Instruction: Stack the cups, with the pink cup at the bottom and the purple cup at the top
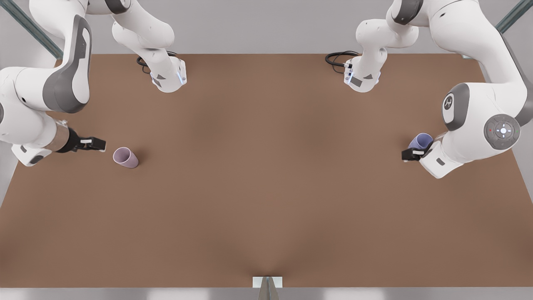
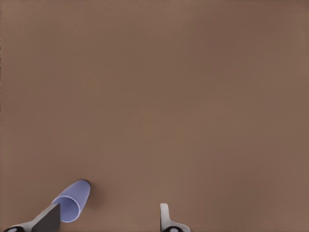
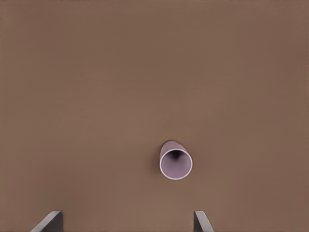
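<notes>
Pink cup (image 1: 125, 157) stands on the brown table (image 1: 266, 187) at the front view's left, just beside the right gripper (image 1: 93, 144); the purple cup (image 1: 420, 141) stands at the far right beside the left gripper (image 1: 410, 155). Left wrist view: fingers (image 2: 165, 216) apart, purple cup beside one, empty. Right wrist view: fingers (image 3: 202, 221) apart, pink cup ahead, empty.

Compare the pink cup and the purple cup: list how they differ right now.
Colour: the pink cup is pale pink, the purple cup bluish purple.
Place: the pink cup stands at the front view's left, the purple cup at its right.
Gripper: the pink cup lies ahead of the open right gripper, clear of its fingers; the purple cup sits beside one finger of the open left gripper, off-centre.
Shared: both stand upright on the table, unstacked.
</notes>
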{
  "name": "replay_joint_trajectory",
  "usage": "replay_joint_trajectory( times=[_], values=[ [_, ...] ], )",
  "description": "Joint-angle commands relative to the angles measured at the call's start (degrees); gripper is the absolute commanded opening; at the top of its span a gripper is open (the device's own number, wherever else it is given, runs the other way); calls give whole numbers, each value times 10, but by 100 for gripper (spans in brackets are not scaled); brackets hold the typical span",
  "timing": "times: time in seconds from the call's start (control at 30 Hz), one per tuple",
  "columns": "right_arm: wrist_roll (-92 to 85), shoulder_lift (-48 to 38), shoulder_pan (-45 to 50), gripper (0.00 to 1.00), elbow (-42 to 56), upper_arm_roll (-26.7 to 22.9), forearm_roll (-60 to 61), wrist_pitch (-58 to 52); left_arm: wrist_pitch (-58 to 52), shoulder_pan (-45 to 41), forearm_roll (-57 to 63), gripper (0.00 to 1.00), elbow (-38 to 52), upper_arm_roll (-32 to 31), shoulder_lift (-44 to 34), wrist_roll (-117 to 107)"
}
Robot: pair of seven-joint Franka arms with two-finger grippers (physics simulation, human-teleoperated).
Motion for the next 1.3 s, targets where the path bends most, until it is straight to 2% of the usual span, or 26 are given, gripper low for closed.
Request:
replay_joint_trajectory(
  times=[0.0, 0.1, 0.13, 0.17, 0.3, 0.6, 0.93, 1.17, 1.23, 1.27],
  values=[
    [-20, -3, 0, 100, -1, 0, 1, 36, 33, 0, 2, 100, 0, 0, 0, 31],
    [-21, -15, 0, 100, -34, -8, 8, 39, 33, 0, 3, 100, -2, 0, 1, 31],
    [-43, -13, 0, 100, -38, -29, 10, 47, 32, 0, 3, 100, -3, 0, 0, 31],
    [-91, -17, 0, 100, -67, -57, 22, 82, 32, 0, 2, 100, -3, 0, 0, 31],
    [-168, -37, -5, 100, -179, -100, 36, 178, 32, 1, 2, 100, -4, 0, 1, 31],
    [-300, -54, -7, 100, -406, -149, 36, 421, 33, 2, 2, 100, -4, 4, 4, 31],
    [-304, -9, -7, 100, -470, -152, 37, 554, 35, 7, -1, 100, -4, 5, 15, 31],
    [-304, 8, -5, 100, -495, -152, 61, 575, 35, 8, -1, 100, -4, 5, 20, 31],
    [-304, 8, -5, 86, -500, -152, 61, 575, 35, 8, -1, 100, -4, 5, 20, 31],
    [-303, 9, -6, 85, -502, -152, 61, 575, 35, 8, 0, 100, -4, 5, 21, 30]
  ],
)
